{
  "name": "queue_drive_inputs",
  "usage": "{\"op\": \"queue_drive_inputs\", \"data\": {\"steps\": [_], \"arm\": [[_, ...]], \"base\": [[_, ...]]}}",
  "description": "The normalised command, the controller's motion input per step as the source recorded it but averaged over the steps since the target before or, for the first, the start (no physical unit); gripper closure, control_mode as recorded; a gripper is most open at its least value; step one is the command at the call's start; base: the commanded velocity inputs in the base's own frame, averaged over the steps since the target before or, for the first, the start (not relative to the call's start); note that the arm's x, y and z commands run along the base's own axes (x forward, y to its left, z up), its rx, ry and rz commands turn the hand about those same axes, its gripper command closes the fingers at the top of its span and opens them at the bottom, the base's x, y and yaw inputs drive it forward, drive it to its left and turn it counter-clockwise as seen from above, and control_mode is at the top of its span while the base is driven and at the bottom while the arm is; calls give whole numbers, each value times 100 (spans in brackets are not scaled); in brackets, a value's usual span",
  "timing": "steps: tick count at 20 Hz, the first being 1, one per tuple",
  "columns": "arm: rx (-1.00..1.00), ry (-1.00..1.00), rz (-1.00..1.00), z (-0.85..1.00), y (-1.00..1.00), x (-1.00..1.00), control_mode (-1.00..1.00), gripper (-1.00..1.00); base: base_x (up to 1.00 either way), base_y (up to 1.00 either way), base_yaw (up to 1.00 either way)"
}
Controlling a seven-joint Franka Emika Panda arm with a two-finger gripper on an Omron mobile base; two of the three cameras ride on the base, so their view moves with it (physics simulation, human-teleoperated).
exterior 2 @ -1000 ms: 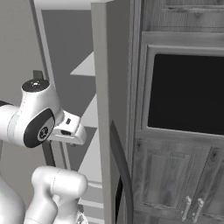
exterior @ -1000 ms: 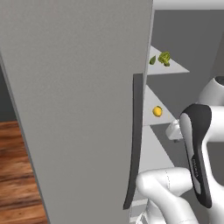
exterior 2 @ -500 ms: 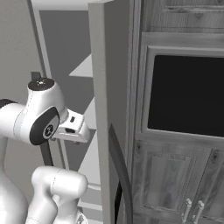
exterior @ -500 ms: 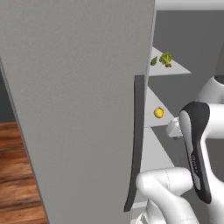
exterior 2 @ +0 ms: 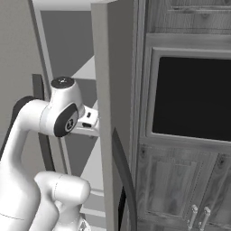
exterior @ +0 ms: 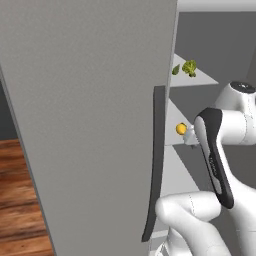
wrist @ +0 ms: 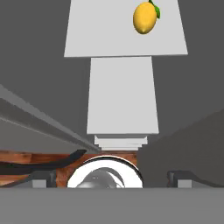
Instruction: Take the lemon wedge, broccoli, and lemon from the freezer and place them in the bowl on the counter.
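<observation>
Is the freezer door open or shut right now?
Open: the freezer door stands swung out, baring the shelves with the lemon and broccoli.

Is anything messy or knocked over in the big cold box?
Nothing stands out. The lemon sits neatly on a pale shelf in the freezer, and the broccoli rests on the shelf above. No spills show, and the tool is open.
</observation>
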Motion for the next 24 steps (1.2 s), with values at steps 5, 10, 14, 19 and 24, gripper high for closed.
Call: {"op": "queue_drive_inputs", "data": {"steps": [5,10,14,19,24], "arm": [[0,-8,0,-23,-3,57,-100,-100],[0,-19,0,-10,-5,50,-100,-100],[0,-11,-3,-12,-18,54,-100,-100],[0,0,-14,-12,-21,53,-100,-100],[2,0,-10,-5,-17,57,-100,-100]], "base": [[0,0,0],[0,0,0],[0,0,0],[0,0,0],[0,0,0]]}}
